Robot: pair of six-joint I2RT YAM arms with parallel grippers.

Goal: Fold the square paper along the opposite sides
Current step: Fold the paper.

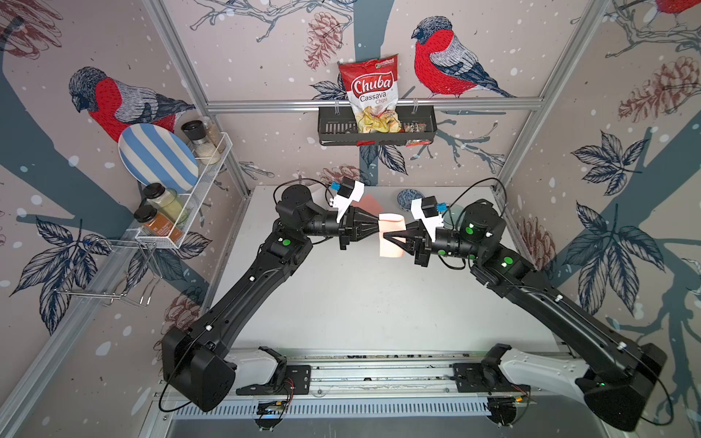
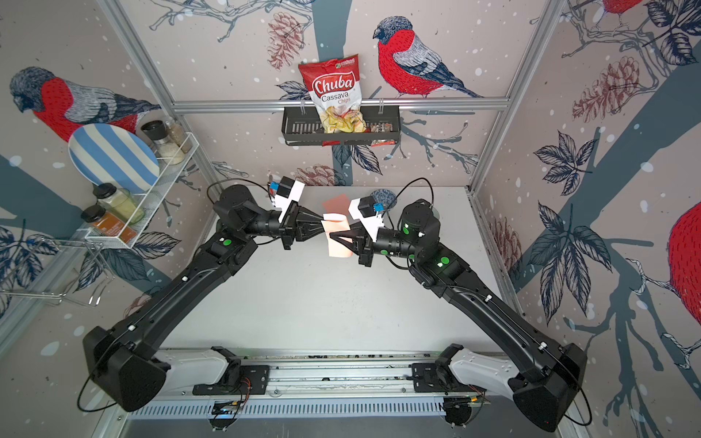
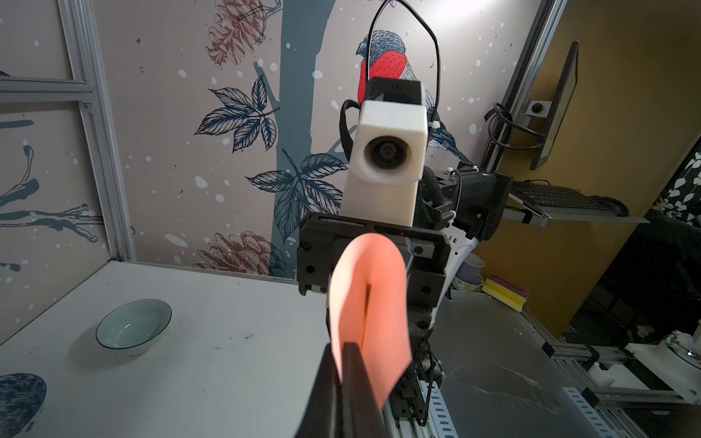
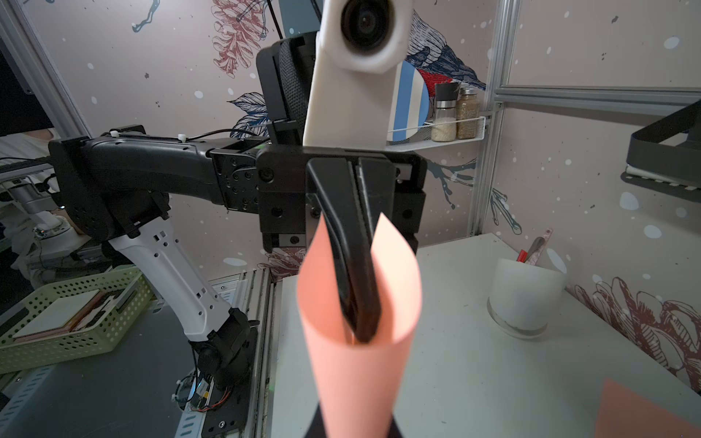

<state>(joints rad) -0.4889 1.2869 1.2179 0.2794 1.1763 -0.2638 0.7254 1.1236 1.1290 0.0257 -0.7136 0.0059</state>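
A salmon-pink square paper (image 1: 392,242) hangs in the air over the back middle of the table, bent into a loose U. My left gripper (image 1: 379,226) comes at it from the left and is shut on its edge; in the left wrist view the dark fingers (image 3: 352,364) pinch one layer while the paper (image 3: 373,288) loops over and back. From the right, my right gripper (image 1: 386,237) meets the paper at the same spot and is shut on its curved part. In the right wrist view the paper (image 4: 352,371) wraps around the left fingers (image 4: 356,273) and hides my own fingertips.
A second pink sheet (image 1: 370,204) lies flat on the table behind the grippers. A blue patterned bowl (image 1: 407,197) and a glass bowl (image 3: 132,328) sit at the back right. A white cup (image 4: 525,295) stands at the back left. A wire rack (image 1: 205,182) hangs on the left wall.
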